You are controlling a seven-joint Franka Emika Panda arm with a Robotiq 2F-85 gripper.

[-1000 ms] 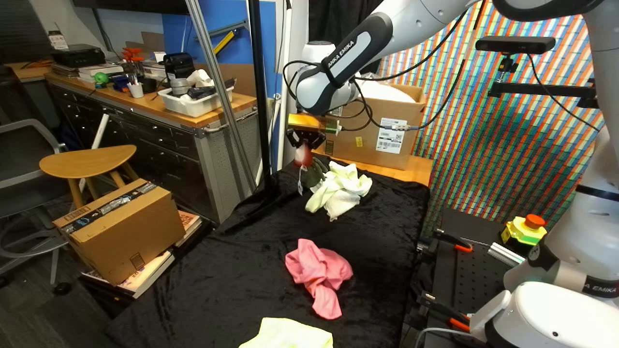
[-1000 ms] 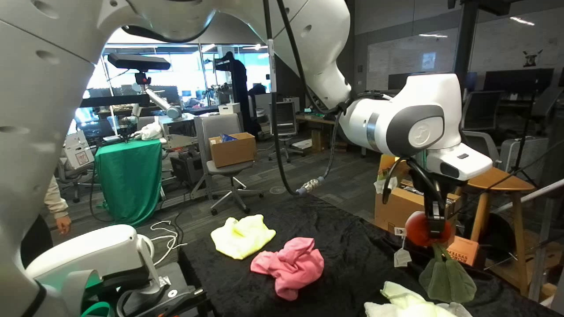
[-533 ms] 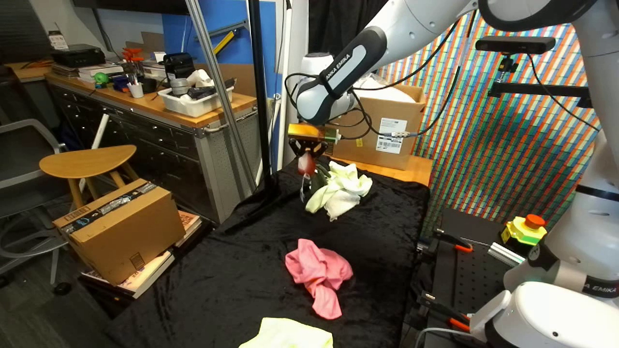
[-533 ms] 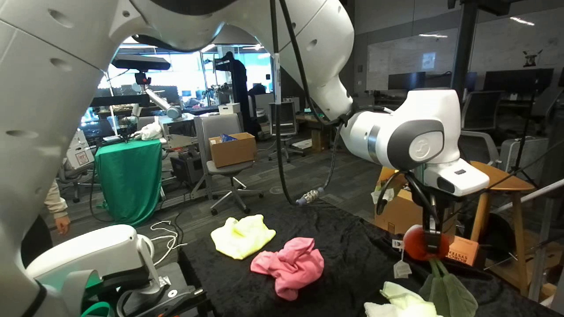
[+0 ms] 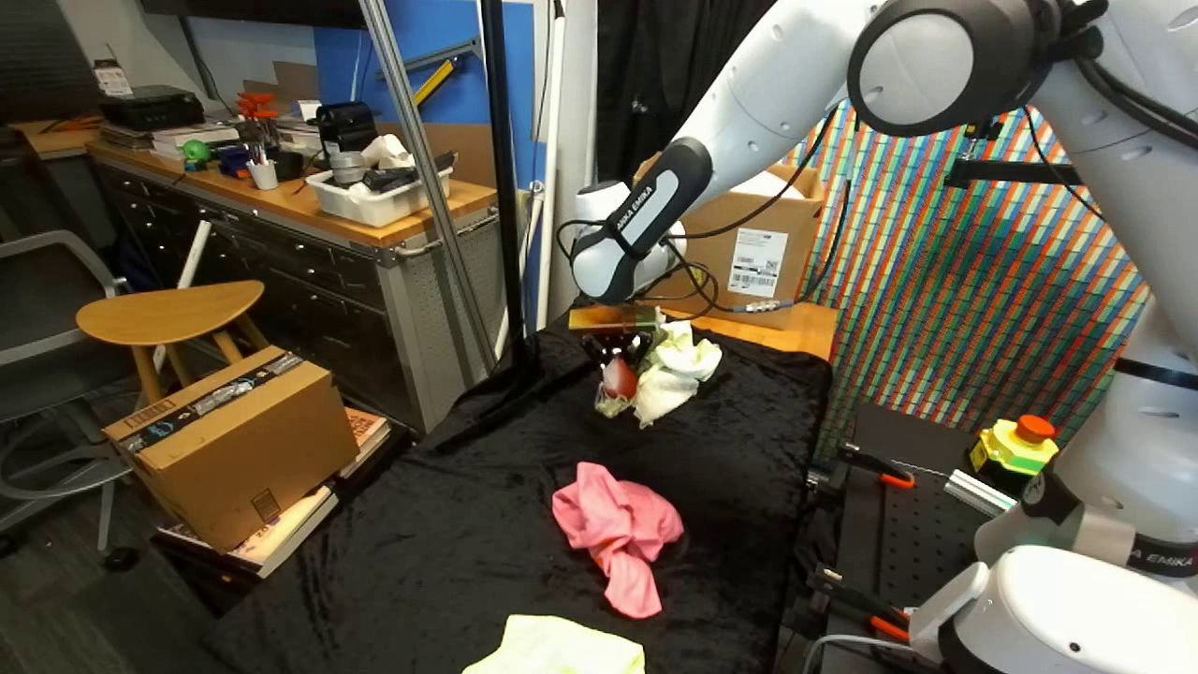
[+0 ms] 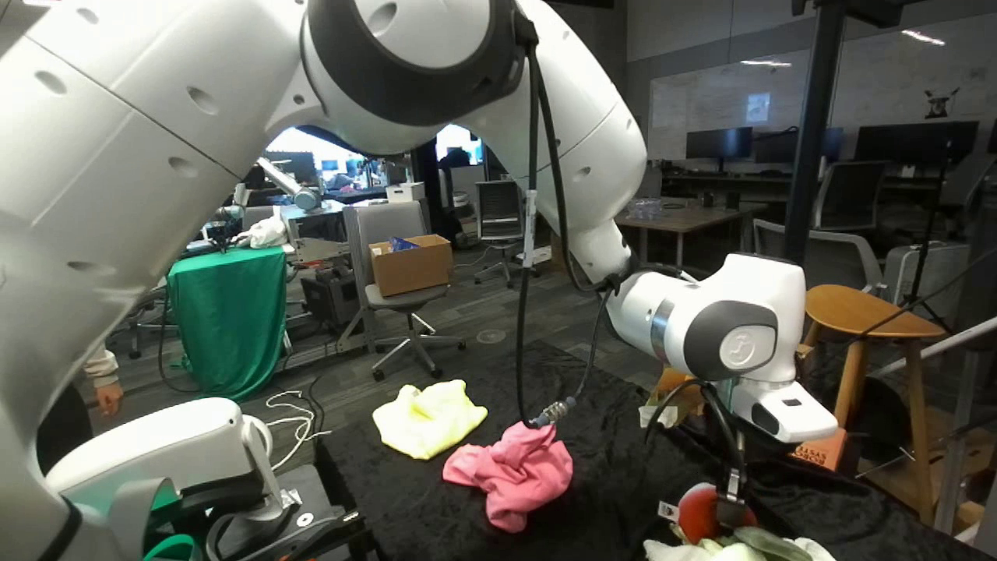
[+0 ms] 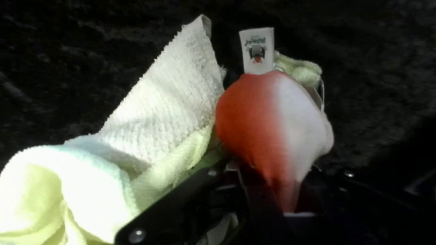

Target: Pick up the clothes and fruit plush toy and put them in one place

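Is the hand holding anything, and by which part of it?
Yes: the roundish red-and-white fabric plush toy, held in the hand by its body, where it narrows into the grip.

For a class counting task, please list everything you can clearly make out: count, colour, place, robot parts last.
cover: one, black, centre
pale garments: unclear number, white and yellow-green, bundled on cover
fruit plush toy: one, red, white and green, beside pale garments
pink garment: one, pink, on cover
yellow garment: one, pale yellow, on cover
workbench: one, brown top, background
stool: one, light brown, before workbench
chairs: several, grey, background
boxes: at least three, brown, on books, beyond cover, on chair
green cloth: one, green, background
stop button: one, red and yellow, beside cover
person's arm: one, cream sleeve, background
robot arm: one, white and grey, over cover
gripper: one, black, closed on fruit plush toy
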